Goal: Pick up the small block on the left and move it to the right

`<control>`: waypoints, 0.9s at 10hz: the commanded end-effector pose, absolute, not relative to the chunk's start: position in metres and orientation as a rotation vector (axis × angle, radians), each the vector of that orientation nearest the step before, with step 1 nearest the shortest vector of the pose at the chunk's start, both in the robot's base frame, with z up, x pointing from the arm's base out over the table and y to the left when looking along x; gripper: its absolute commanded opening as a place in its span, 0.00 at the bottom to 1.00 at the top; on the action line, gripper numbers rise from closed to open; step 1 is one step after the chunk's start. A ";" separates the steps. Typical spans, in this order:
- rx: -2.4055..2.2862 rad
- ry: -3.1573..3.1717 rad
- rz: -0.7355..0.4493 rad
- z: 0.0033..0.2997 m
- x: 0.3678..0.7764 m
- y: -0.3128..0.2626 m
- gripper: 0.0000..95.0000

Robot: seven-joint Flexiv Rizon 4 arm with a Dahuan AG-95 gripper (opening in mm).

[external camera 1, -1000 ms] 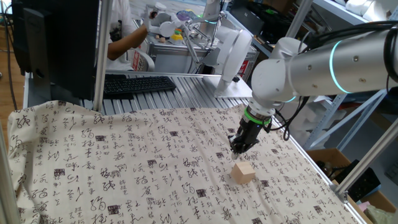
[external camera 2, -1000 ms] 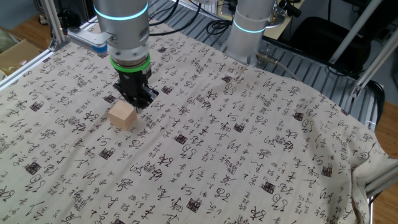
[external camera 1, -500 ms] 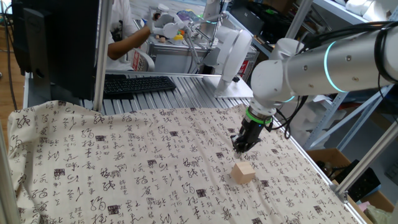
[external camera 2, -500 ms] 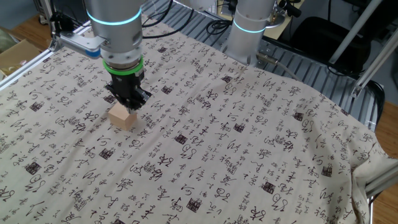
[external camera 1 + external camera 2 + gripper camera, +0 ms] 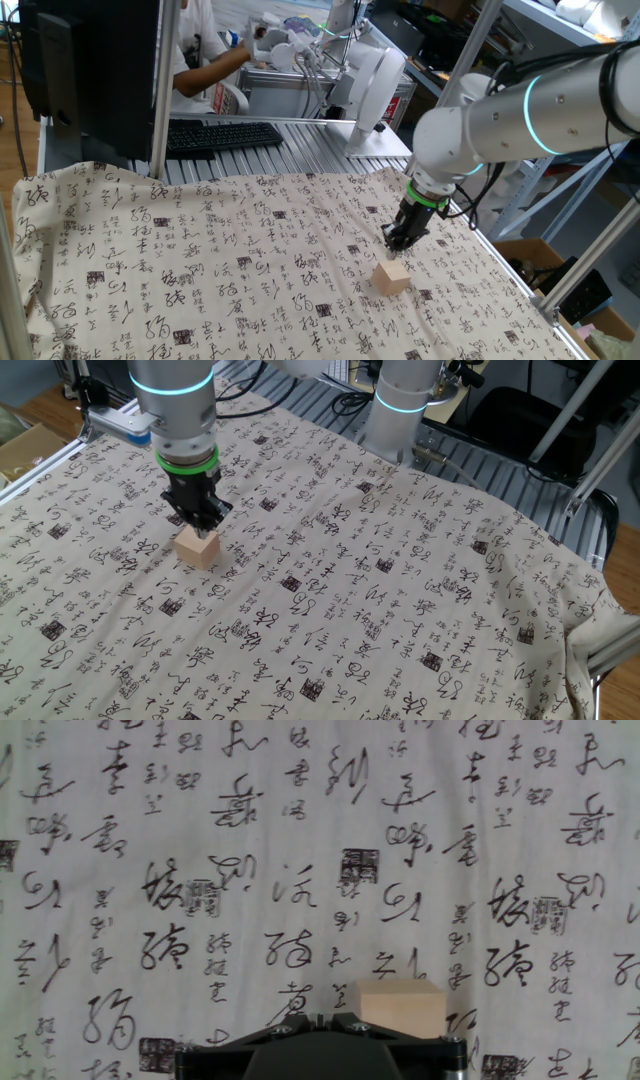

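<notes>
The small block (image 5: pixel 392 277) sits on the calligraphy-printed cloth (image 5: pixel 200 270) that covers the tabletop, resting flat and free of any grip. In one fixed view it lies near the cloth's right edge; in the other fixed view the same block (image 5: pixel 198 547) lies toward the left side of the cloth (image 5: pixel 400 580).

The tool (image 5: pixel 402 240) hangs just above and beside the block — its dark tip points down, close to the block's upper edge but not around it. Over the last second it has shifted: in one fixed view the wrist has drifted rightward, away from the keyboard (image 5: pixel 222 134) side, and in the other fixed view the tool (image 5: pixel 203 527) has slid left, so that it now stands almost directly over the block's top rather than off to its right. The block itself has not moved.

In the hand view the block (image 5: pixel 401 1008) shows at the bottom edge, just right of centre, its lower part cut off by the dark body of the tool (image 5: pixel 330 1032). The fingertips appear drawn close together in both fixed views — whether they are fully closed I cannot tell.
</notes>
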State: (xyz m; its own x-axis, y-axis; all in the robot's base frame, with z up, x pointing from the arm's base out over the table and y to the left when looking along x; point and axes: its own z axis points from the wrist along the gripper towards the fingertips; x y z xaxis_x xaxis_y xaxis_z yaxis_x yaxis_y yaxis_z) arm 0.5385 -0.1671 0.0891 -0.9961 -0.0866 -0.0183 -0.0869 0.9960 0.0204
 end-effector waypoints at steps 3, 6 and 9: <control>-0.225 3.124 0.016 0.082 0.541 -0.182 0.00; -0.273 3.117 0.007 0.081 0.542 -0.185 0.00; -0.211 3.123 0.014 0.081 0.542 -0.185 0.20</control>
